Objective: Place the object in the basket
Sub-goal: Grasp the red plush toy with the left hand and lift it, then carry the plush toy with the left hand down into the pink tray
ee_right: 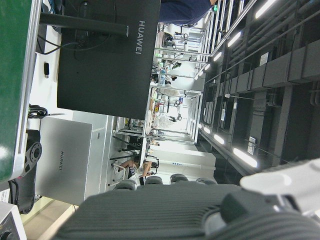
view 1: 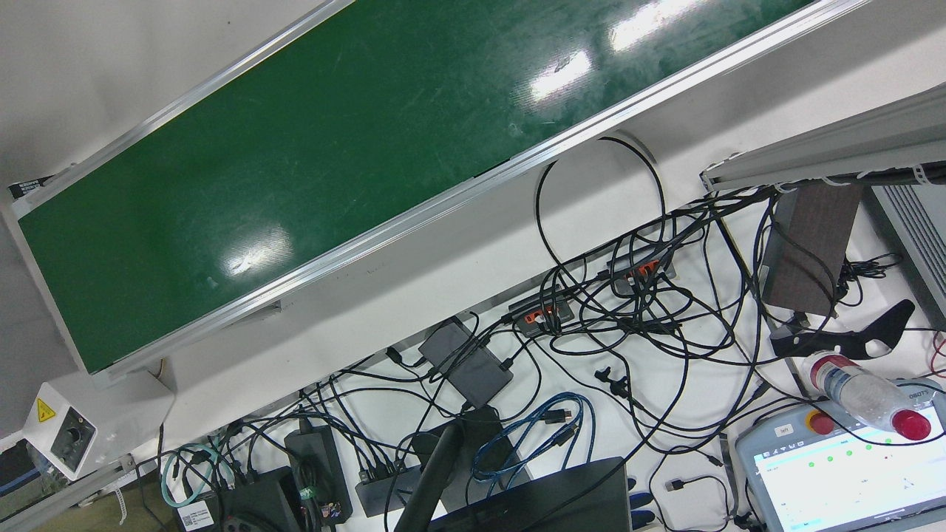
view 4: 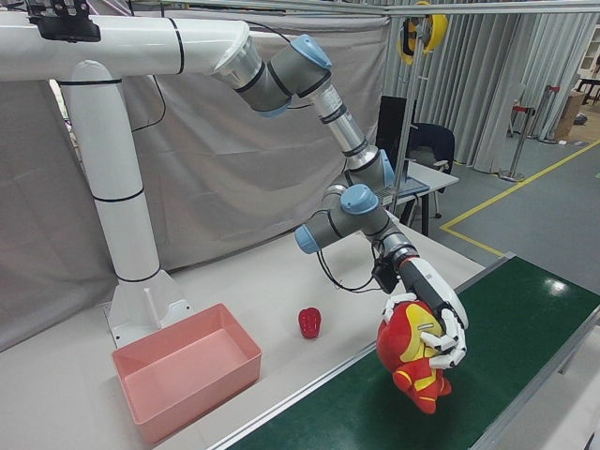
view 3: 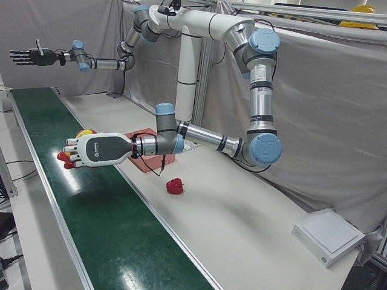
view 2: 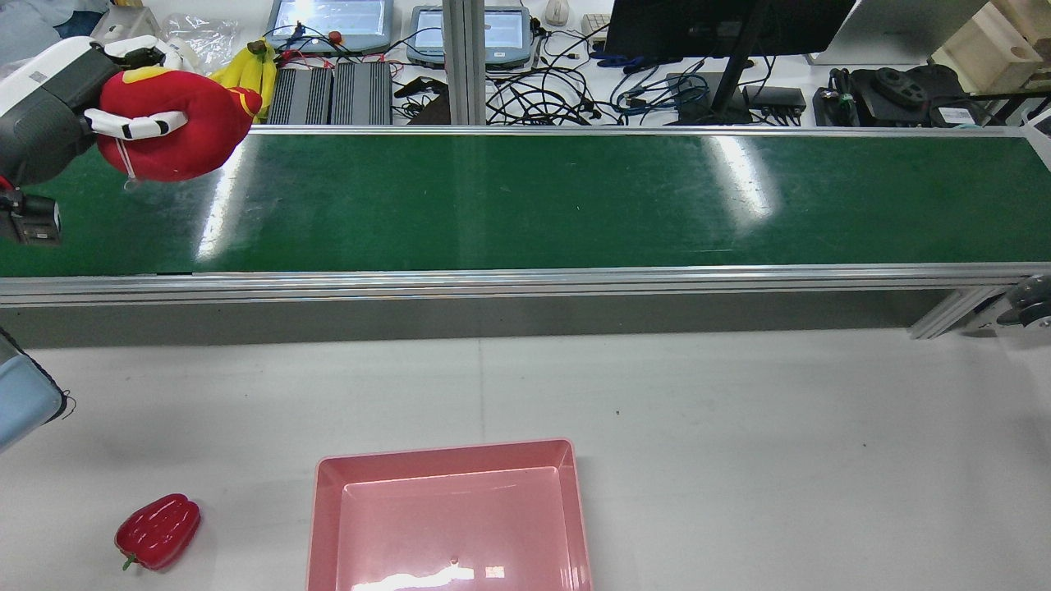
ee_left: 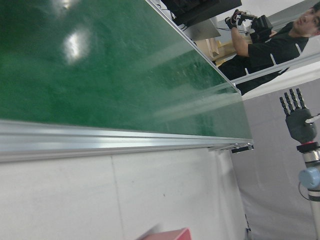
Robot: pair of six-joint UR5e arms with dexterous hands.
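Red-and-yellow plush toy (view 4: 415,361) hangs roughly upright, head up, feet toward the green conveyor belt (view 4: 487,375), left hand (view 4: 439,330) fingers clamped around it. Right hand (view 3: 27,56) fingers spread, raised. Pink basket (view 2: 447,517) on desk.

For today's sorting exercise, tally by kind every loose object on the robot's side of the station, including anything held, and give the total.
Plush toy, red and yellow, held by the left hand above the green belt: 1
Red bell pepper, on the white table: 1
Pink basket, nothing in it: 1
Total: 3
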